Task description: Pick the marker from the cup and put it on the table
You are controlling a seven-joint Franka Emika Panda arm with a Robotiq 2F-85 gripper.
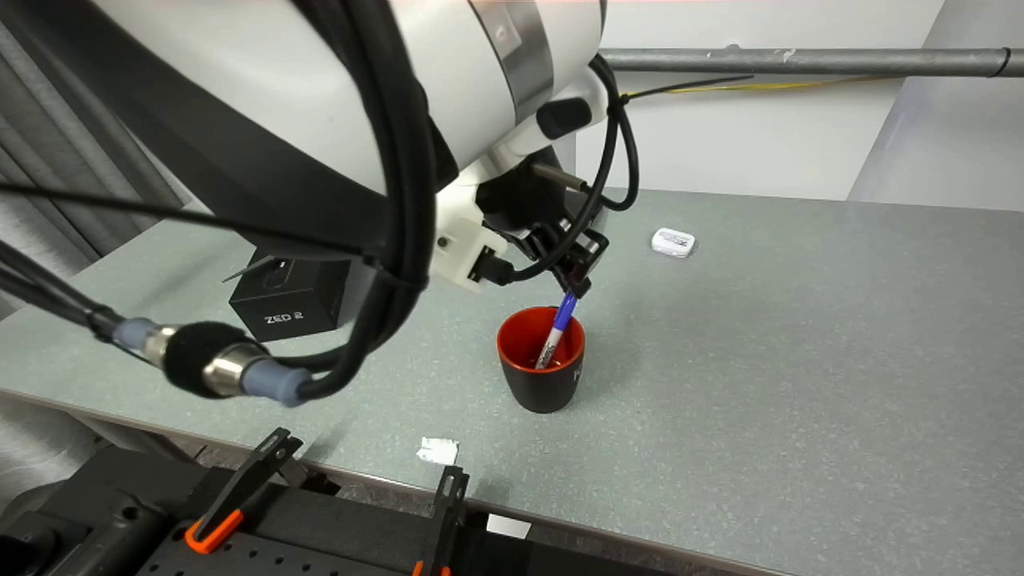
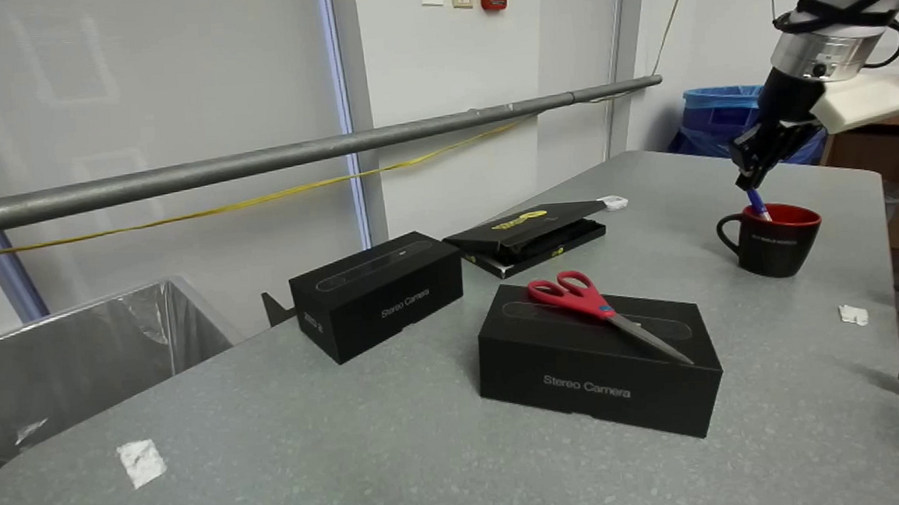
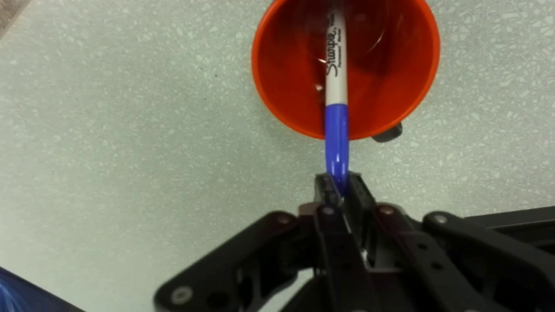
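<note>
The cup stands upright on the grey table; it is black outside and red inside, with a handle in an exterior view. The marker leans in the cup, its white end inside and its blue cap sticking out over the rim; it also shows in an exterior view. My gripper is above the cup's edge. In the wrist view the fingertips are shut on the end of the marker's blue cap. The marker's lower tip is hard to see in the cup.
A black box, an open black box and another box with red scissors on top stand along the table. A small white case and a white scrap lie near the cup. A pipe runs behind.
</note>
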